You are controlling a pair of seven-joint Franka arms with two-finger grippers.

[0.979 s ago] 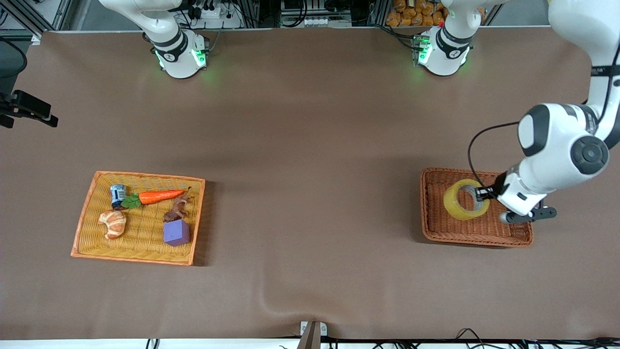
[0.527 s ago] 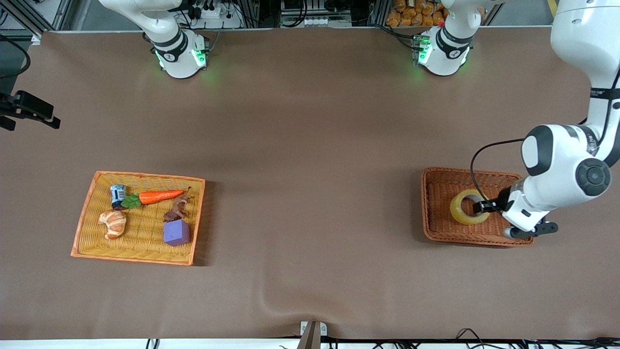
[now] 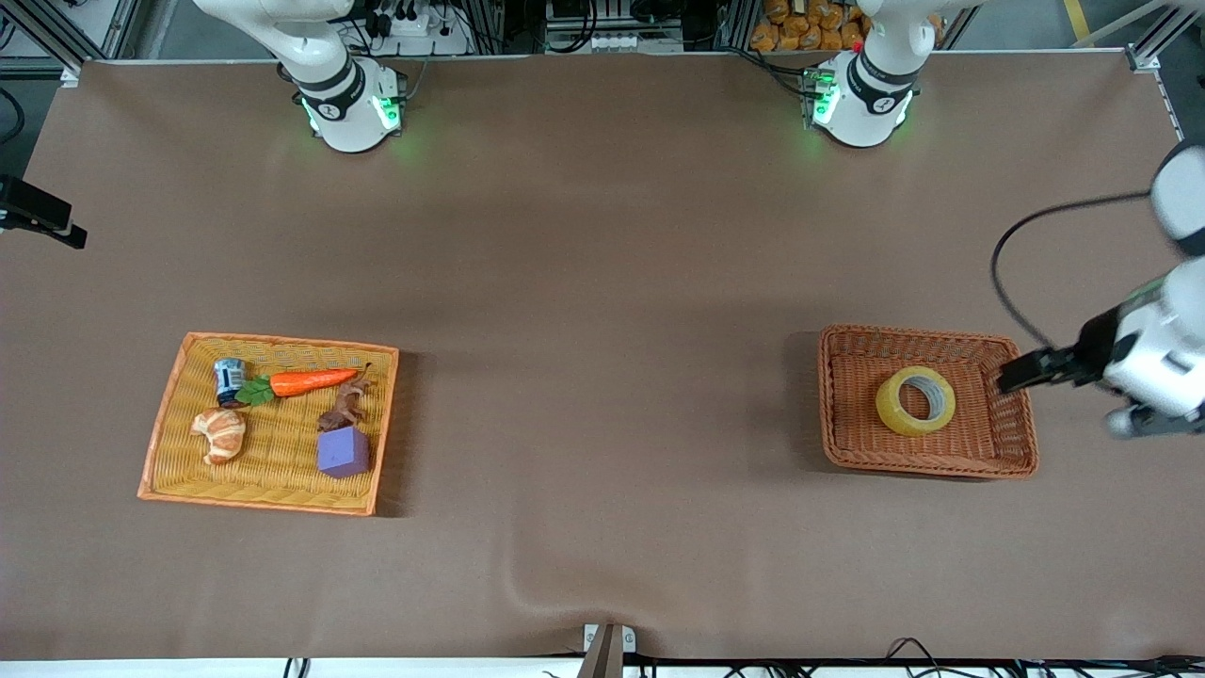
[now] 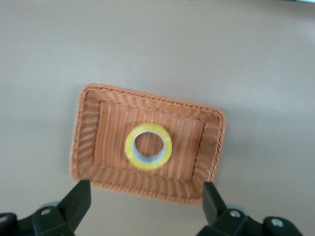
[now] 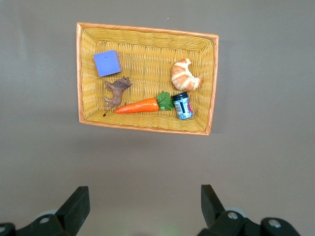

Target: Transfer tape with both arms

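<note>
The tape (image 3: 915, 400), a yellowish roll with a grey core, lies flat in the middle of the brown wicker basket (image 3: 1021, 443) at the left arm's end of the table. It also shows in the left wrist view (image 4: 148, 146). My left gripper (image 3: 1012, 377) is open and empty, up in the air just off the basket's edge. In its wrist view the left gripper (image 4: 146, 189) has its jaws wide apart, with the basket (image 4: 88, 128) below. My right gripper (image 5: 145, 194) is open and empty, high over bare table beside the yellow basket (image 5: 211, 78).
The yellow wicker basket (image 3: 160, 443) at the right arm's end holds a purple cube (image 3: 343, 451), a croissant (image 3: 219, 433), a carrot (image 3: 306, 381), a small blue jar (image 3: 228, 377) and a brown toy animal (image 3: 344, 407). Brown cloth covers the table between the baskets.
My left gripper has let go of the tape, opened and pulled away from the brown basket toward the table's end. The tape now lies flat in the basket.
</note>
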